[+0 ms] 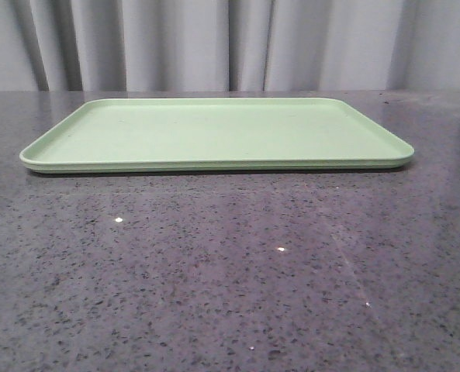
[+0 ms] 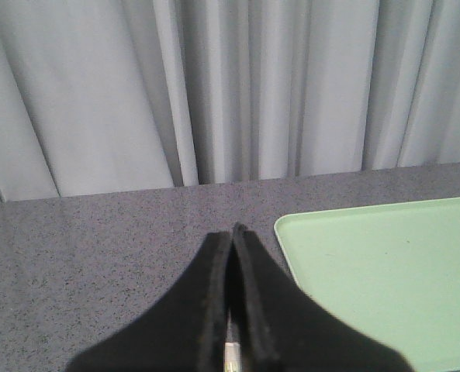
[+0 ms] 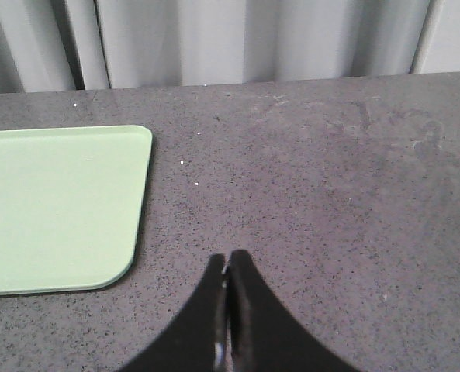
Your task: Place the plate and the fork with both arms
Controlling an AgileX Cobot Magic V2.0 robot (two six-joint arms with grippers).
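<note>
Speckled grey table [image 1: 230,279] before pale curtains [image 1: 230,43], bearing a flat green tray [image 1: 214,132]. Left gripper [image 2: 234,232] and right gripper [image 3: 228,260], each above bare tabletop beside the tray, fingers pressed together, holding nothing. Plate and fork: out of view.

Low front camera faces curtain; wrist views (flanking) share tray [image 1: 214,136].
</note>
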